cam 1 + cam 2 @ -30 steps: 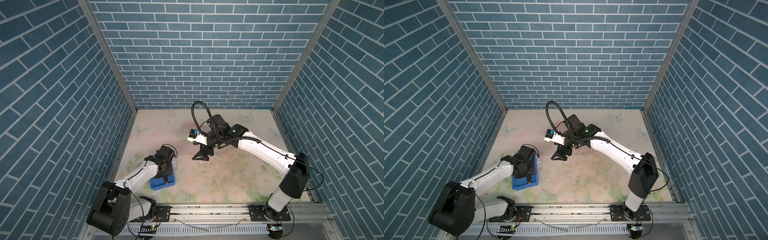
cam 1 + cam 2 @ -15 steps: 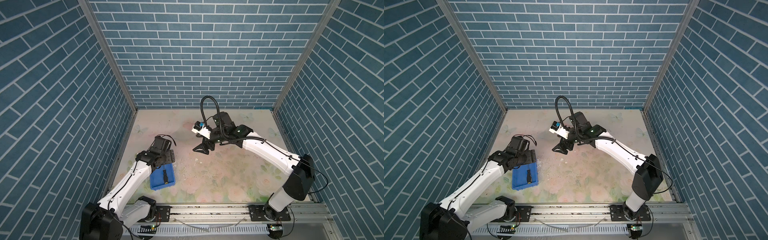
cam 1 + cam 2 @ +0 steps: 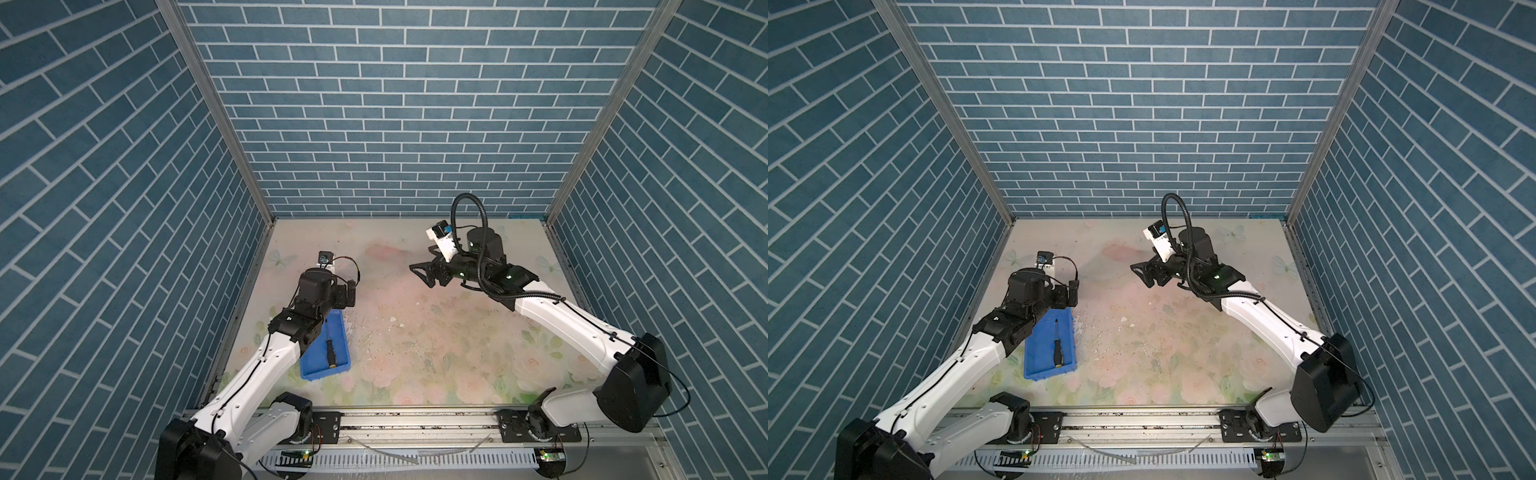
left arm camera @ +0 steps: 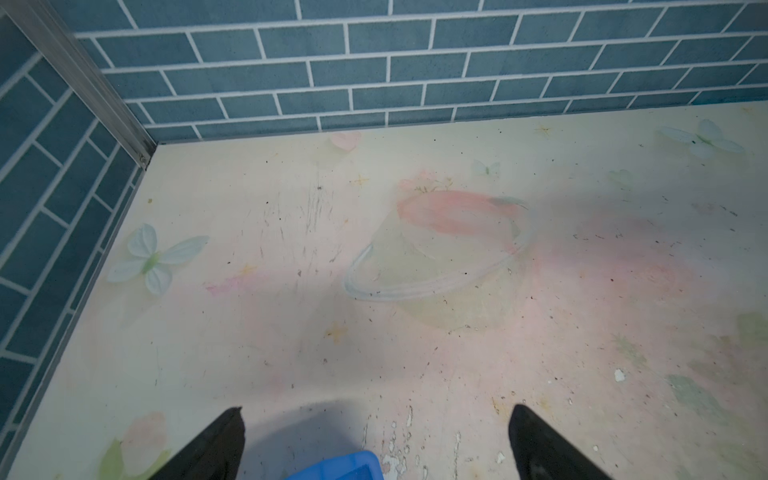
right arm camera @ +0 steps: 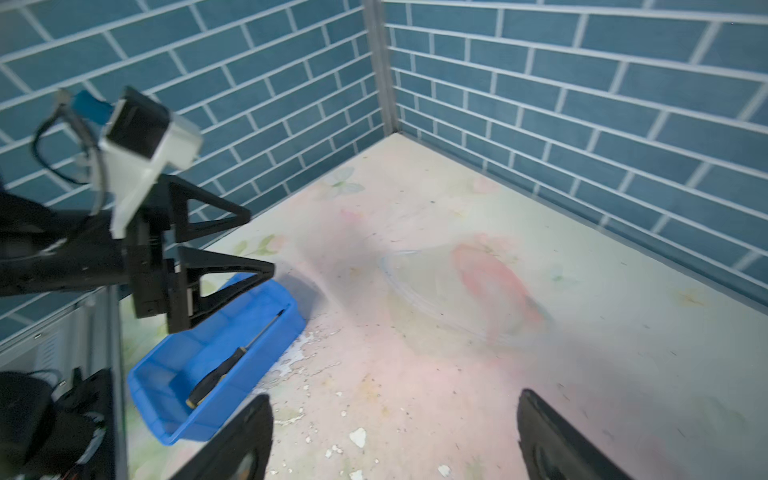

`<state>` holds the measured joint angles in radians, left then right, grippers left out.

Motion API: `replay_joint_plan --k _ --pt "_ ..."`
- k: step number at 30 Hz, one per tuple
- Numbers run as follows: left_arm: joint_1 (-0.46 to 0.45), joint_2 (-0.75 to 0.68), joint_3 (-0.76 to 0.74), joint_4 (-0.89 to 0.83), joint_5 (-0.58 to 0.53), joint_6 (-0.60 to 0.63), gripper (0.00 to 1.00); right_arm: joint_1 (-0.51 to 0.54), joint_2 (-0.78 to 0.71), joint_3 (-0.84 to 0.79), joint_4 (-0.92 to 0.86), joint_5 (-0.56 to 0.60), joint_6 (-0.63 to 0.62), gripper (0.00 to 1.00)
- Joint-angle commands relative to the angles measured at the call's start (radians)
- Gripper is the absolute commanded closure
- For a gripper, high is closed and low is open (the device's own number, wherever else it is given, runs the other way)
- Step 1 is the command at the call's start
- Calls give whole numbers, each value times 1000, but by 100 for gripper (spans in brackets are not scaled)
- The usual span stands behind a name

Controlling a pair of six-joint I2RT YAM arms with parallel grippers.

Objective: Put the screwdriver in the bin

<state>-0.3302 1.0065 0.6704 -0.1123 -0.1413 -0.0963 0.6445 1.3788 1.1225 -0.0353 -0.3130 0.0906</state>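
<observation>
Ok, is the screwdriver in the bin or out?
In. The screwdriver lies flat on the floor of the bin, inside its walls.

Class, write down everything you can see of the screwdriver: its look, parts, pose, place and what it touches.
The screwdriver is small, with a thin dark shaft that looks like metal and a black handle showing a little yellow near the butt. It lies flat and loose on the floor of the shallow blue bin, roughly along the bin's length, with its tip toward the back wall and its handle toward the near end. Only the bin touches it.
</observation>
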Motion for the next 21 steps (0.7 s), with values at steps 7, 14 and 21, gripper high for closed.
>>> replay_joint_plan --k 7,14,21 --pt "98 88 -136 340 7 138 0 -173 -220 -288 189 457 156 8" --pt "155 116 -221 386 -35 186 0 -364 -347 -486 207 553 74 8" --pt "218 166 -342 618 -11 195 0 -489 -297 -622 303 518 -62 7"
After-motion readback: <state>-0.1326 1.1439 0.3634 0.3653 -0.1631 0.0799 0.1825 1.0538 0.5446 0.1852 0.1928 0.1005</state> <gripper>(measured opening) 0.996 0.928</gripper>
